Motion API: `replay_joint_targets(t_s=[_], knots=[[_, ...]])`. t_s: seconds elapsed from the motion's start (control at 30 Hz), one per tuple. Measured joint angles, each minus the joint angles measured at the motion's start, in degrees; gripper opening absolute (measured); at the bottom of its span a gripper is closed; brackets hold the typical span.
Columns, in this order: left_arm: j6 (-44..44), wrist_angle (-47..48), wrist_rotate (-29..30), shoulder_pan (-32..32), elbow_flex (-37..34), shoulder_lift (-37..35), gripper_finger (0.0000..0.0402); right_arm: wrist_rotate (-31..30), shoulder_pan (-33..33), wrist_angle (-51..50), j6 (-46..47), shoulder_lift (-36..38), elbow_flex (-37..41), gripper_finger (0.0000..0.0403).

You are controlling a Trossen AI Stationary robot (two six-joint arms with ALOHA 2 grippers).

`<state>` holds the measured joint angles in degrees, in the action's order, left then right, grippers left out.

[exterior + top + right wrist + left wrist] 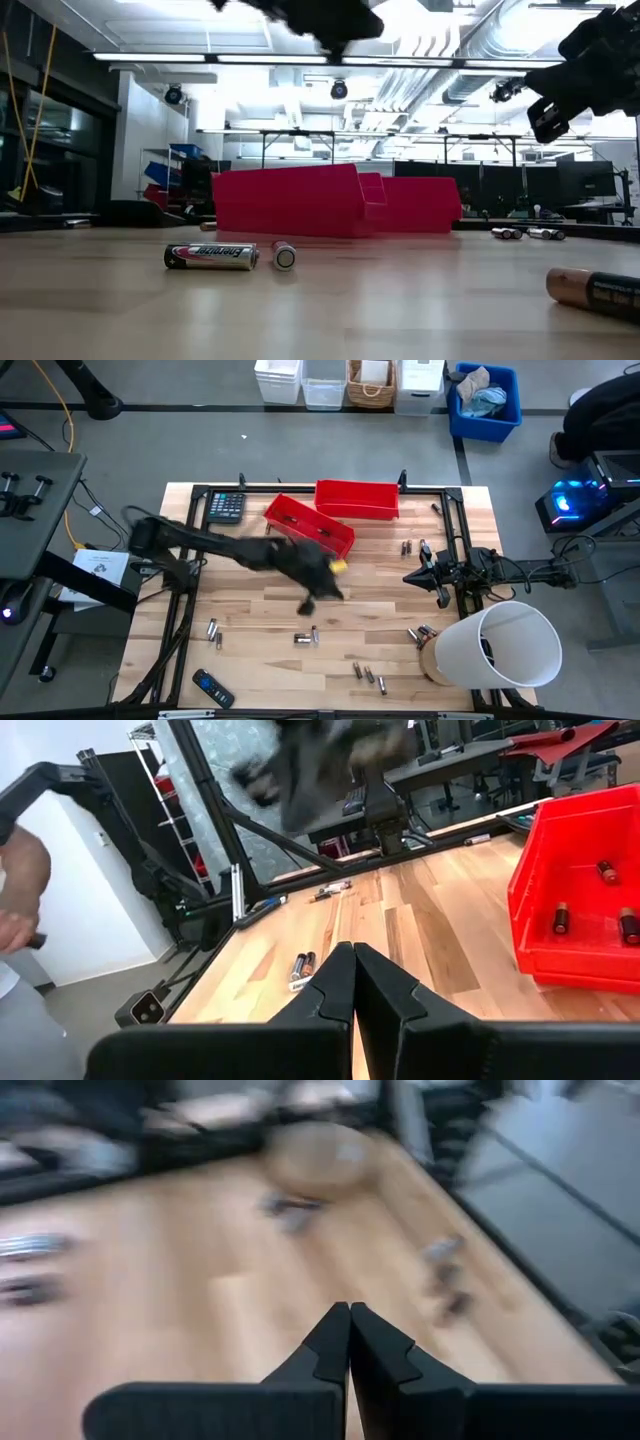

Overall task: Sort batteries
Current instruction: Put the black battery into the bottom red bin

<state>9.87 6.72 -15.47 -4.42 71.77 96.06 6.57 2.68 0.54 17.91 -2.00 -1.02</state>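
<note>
Small silver-grey batteries lie scattered on the wooden table: a pair (pixel 305 637) near the middle, others (pixel 212 628) (pixel 368 676) toward the near edge, and more (pixel 420 632) (pixel 407 546) on the right. In the low view one battery (pixel 210 256) lies on its side. Two red bins (pixel 310 525) (pixel 357 498) stand at the far side; one bin (pixel 580 890) holds several batteries (pixel 562 918). My left gripper (pixel 308 605) (pixel 349 1342) hangs shut above the table's middle, holding nothing. My right gripper (pixel 410 577) (pixel 352 982) waits shut at the right.
A dark calculator (pixel 226 506) sits at the far left corner and a black remote control (pixel 212 688) at the near left edge. A big white cylinder (pixel 505 645) stands at the near right corner. A person's hand (pixel 20 880) shows beyond the table.
</note>
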Motion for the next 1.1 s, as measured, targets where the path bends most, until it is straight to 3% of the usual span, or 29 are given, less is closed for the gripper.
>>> replay_joint_targets(t_s=[0.13, 0.3, 0.43, 0.53, 0.7, 0.87, 1.1], knots=[[1.0, -4.9, 0.9, 0.3, -5.9, -5.8, 0.0, 0.0, 0.0, 0.0, 0.0, 0.0, 0.0, 0.0], [1.3, -10.6, 1.8, -3.6, -5.7, 4.0, 0.003, 0.0, 0.0, 0.0, 0.0, -0.3, 0.0, 0.0], [2.5, -12.3, 0.1, -6.4, 3.5, 16.5, 0.008, 0.0, 0.0, 0.0, 0.0, -0.3, 0.0, 0.0], [8.8, -6.5, -4.4, -8.6, 13.0, 24.4, 0.0117, 0.0, 0.0, 0.0, 0.0, -0.3, 0.0, 0.0], [20.1, 2.9, -6.1, -12.7, 24.4, 31.7, 0.0163, 0.0, 0.0, 0.0, 0.0, -0.3, 0.0, 0.0], [25.5, 2.9, -6.0, -14.9, 26.5, 36.3, 0.0182, 0.0, 0.0, 0.0, 0.0, -0.3, 0.0, 0.0], [23.6, 1.8, -4.9, -14.4, 26.7, 39.7, 0.0182, 0.0, 0.0, 0.0, 0.0, -0.3, 0.0, 0.0]])
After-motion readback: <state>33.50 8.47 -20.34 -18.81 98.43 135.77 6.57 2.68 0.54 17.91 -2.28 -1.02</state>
